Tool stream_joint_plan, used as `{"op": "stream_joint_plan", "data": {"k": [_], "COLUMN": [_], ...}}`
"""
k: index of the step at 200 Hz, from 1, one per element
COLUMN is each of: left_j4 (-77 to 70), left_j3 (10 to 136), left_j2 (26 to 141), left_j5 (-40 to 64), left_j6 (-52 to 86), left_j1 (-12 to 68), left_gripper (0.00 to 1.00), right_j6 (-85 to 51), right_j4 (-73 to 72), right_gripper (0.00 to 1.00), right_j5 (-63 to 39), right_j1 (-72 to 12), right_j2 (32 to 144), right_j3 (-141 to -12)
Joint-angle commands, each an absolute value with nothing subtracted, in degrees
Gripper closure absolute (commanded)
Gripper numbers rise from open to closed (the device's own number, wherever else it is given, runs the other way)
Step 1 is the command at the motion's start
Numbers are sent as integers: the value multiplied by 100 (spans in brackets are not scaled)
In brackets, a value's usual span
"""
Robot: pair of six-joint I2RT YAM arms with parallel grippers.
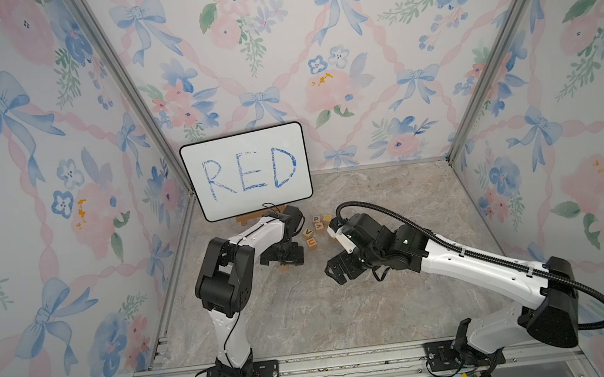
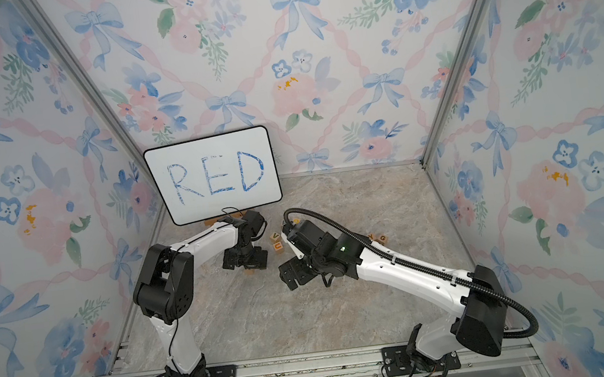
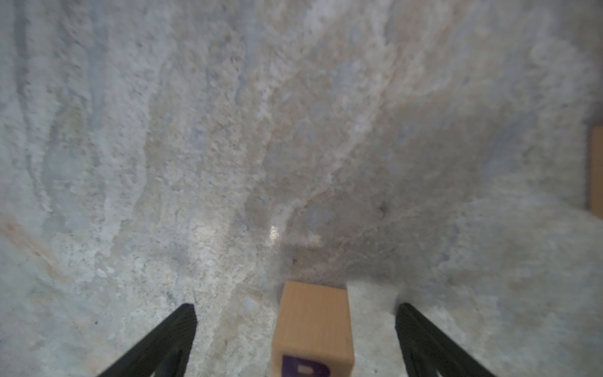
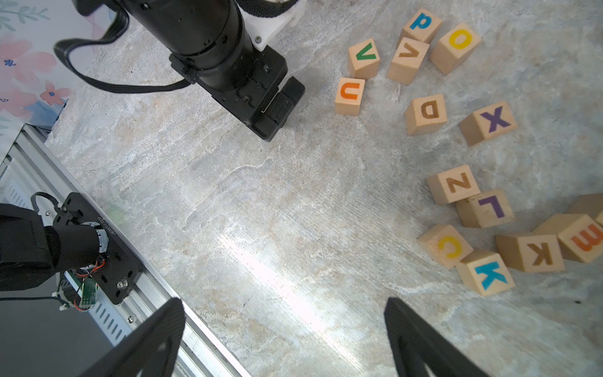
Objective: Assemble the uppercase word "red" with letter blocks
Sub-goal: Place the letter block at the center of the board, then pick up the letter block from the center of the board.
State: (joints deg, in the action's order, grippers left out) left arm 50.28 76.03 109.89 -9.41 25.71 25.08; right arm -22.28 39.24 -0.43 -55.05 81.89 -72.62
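Note:
A light-wood letter block (image 3: 313, 323) stands on the table between the fingers of my left gripper (image 3: 296, 306), which is open and touches neither side of it. Only the top of its dark letter shows; it reads like an R. In both top views this block (image 1: 285, 269) peeks out under the left gripper (image 1: 285, 257). The D block (image 4: 425, 114) lies apart among loose blocks. A block with a red-orange three-pronged letter (image 4: 584, 240) is cut by the frame edge; E or m, I cannot tell. My right gripper (image 4: 284, 305) hangs open above bare table.
A white board (image 1: 246, 172) with blue RED leans at the back left. Loose blocks lie beyond the right gripper: U (image 4: 349, 94), green V (image 4: 363, 57), X (image 4: 492, 120), Z (image 4: 455, 182), L (image 4: 487, 207), C (image 4: 447, 246), blue K (image 4: 489, 274). The metal rail (image 1: 313, 366) edges the front.

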Motion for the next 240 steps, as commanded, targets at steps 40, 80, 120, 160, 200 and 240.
{"op": "stream_joint_plan", "data": {"k": [40,80,120,160,200,240], "left_j4": [4899,4680,4474,3956,3424,3033], "left_j3": [8101,8233,8194,7793,7313,7011], "left_j2": [10471,10283,10135,9562,9064,8711], "left_j5": [-831,-680,-548,-267,100,373], "left_j6": [2969,3113,3132,3182,3088,2906], "left_j1": [2649,2873,3137,3212,3252,3352], "left_gripper": [2,2,2,2,2,2], "right_j6": [-2302,-2327,-2427,-2544,-2624,-2662], "right_j4": [4254,4527,4802,4995,5249,5695], "right_gripper": [3,3,3,3,3,3], "right_j5": [-84,0,44,79,266,774], "right_j1": [-5138,-4816,-4445,-4047,-3681,-3391], "right_j2": [8218,8253,8328,8380,8583,9049], "right_j3": [-7328,-7398,-7409,-7383,-7529,-7979]}}
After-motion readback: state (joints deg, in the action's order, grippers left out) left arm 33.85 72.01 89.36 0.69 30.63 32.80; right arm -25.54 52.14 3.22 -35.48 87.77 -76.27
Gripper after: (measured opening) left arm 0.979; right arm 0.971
